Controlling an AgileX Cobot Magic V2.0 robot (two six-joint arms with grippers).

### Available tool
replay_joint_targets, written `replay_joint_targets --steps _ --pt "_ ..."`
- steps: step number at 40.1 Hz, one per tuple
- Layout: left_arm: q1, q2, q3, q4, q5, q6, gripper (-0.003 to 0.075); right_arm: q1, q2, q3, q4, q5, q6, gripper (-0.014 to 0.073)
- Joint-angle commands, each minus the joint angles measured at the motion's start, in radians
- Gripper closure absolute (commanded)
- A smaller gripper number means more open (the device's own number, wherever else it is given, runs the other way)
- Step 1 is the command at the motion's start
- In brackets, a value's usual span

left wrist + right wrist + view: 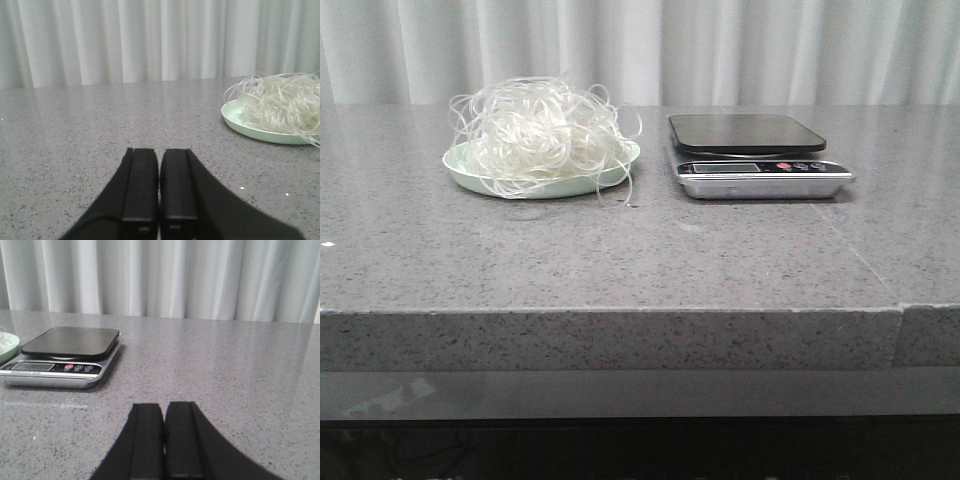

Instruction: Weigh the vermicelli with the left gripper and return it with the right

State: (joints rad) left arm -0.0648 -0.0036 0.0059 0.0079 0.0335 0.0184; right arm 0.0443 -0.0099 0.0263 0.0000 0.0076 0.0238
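The vermicelli is being kept heaped on the pale green plate just beside the bare scale, fitting either end of the weighing, while the left gripper and right gripper are being held closed on nothing, low over the table.

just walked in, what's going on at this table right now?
Nothing is being held. The vermicelli sits heaped on the pale green plate, and the scale beside it has a bare platform. The left gripper and right gripper are both shut, low over the table. This fits either the vermicelli waiting to be weighed or already back on its plate after weighing.
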Motion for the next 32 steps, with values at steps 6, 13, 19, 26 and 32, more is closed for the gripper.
replay_joint_targets --steps 6,13,19,26,32 --pt "0.002 -0.022 0.036 -0.008 -0.081 -0.008 0.0565 -0.012 -0.016 -0.003 0.034 -0.092 -0.001 0.0430" --pt "0.002 -0.022 0.036 -0.008 -0.081 -0.008 0.0565 -0.012 -0.016 -0.003 0.034 -0.091 -0.001 0.0430" --pt "0.002 -0.022 0.036 -0.008 -0.081 -0.008 0.0565 -0.012 -0.016 -0.003 0.034 -0.091 -0.001 0.0430" --pt "0.002 -0.022 0.036 -0.008 -0.081 -0.008 0.0565 -0.012 -0.016 -0.003 0.034 -0.091 -0.001 0.0430" --pt "0.002 -0.022 0.036 -0.008 -0.081 -0.008 0.0565 -0.012 -0.016 -0.003 0.034 -0.091 -0.001 0.0430"
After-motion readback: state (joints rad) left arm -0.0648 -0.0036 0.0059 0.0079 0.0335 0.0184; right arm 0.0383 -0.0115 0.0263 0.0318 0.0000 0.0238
